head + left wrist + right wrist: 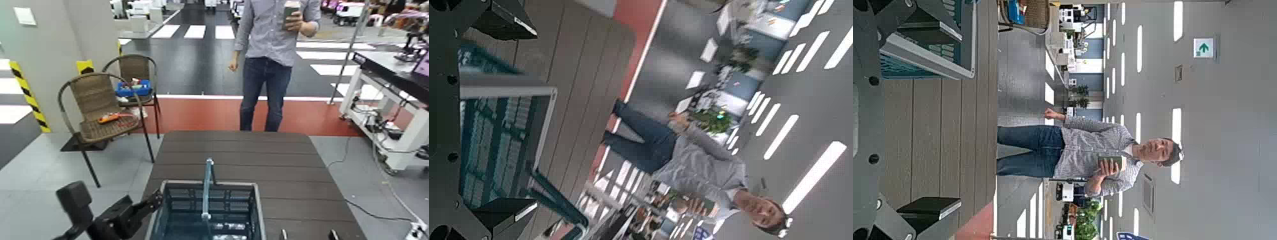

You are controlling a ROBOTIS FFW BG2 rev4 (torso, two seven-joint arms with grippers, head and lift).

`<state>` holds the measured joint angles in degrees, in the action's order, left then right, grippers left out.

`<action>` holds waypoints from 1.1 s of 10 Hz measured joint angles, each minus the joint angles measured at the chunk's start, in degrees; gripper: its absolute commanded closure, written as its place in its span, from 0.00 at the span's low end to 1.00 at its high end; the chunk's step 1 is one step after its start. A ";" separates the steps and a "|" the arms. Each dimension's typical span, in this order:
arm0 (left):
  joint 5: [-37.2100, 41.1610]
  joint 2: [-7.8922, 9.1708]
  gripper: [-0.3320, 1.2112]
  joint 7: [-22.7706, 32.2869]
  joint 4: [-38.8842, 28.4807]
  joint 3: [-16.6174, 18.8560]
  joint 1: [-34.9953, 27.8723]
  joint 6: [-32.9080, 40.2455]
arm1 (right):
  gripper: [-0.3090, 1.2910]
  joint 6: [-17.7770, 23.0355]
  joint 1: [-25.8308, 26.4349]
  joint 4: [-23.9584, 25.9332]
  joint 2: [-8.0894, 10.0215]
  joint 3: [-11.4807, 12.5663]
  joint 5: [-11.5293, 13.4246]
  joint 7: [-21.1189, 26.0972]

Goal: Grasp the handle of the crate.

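Observation:
The crate (pixel 252 204), dark teal lattice with a light grey rim, sits at the table's near edge in the head view. Its handle (pixel 207 185) stands upright over the middle as a thin light blue-grey strip. My left gripper (pixel 152 203) is open beside the crate's left wall, apart from the handle. In the left wrist view the gripper (pixel 514 118) frames the crate's rim (pixel 529 92). My right gripper (pixel 308 235) is open and empty, low to the right of the crate. In the right wrist view the gripper (pixel 925 118) is over the table, with a crate corner (pixel 938 55) to one side.
A person (pixel 271 57) stands at the table's far edge holding a cup. Two wicker chairs (pixel 96 108) stand at the left; the rear one holds a small bright-blue bin (pixel 133 88). A white workbench (pixel 389 96) with cables is at the right. The brown slatted table (pixel 236 153) stretches beyond the crate.

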<state>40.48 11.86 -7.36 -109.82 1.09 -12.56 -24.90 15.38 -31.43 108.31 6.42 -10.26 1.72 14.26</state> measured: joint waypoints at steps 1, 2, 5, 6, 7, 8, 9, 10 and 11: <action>4.68 1.07 0.28 0.15 0.11 0.46 2.67 -6.30 | 0.29 0.01 0.17 -0.20 0.07 -0.11 -0.14 0.00; 8.97 2.00 0.28 0.44 0.79 1.04 5.48 -12.15 | 0.29 0.07 0.38 -0.38 0.11 -0.22 -0.24 0.00; 18.17 4.78 0.28 -0.06 5.62 0.88 13.67 -23.74 | 0.29 0.30 0.83 -0.76 0.27 -0.39 -0.58 0.00; 21.10 5.59 0.28 -0.18 8.06 0.11 16.26 -26.79 | 0.29 0.47 0.91 -0.86 0.28 -0.43 -0.69 -0.01; 23.81 6.23 0.29 -0.56 10.59 -0.78 18.40 -29.00 | 0.29 0.58 0.94 -0.94 0.27 -0.45 -0.74 -0.02; 26.84 6.87 0.29 -2.18 14.40 -2.06 21.12 -31.19 | 0.28 0.70 1.01 -1.01 0.28 -0.50 -0.79 -0.02; 28.50 7.24 0.29 -5.00 18.49 -3.56 23.84 -32.50 | 0.28 0.82 1.06 -1.07 0.28 -0.54 -0.84 -0.02; 29.35 7.40 0.29 -8.29 22.63 -5.27 26.57 -33.60 | 0.28 0.92 1.14 -1.13 0.29 -0.59 -0.90 0.00; 29.91 7.46 0.29 -11.32 26.28 -6.78 28.93 -34.56 | 0.28 0.96 1.24 -1.22 0.33 -0.67 -0.99 -0.01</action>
<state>70.39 19.32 -18.68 -83.53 -5.69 16.37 -59.45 16.34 -30.18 107.09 6.75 -10.93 0.73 14.24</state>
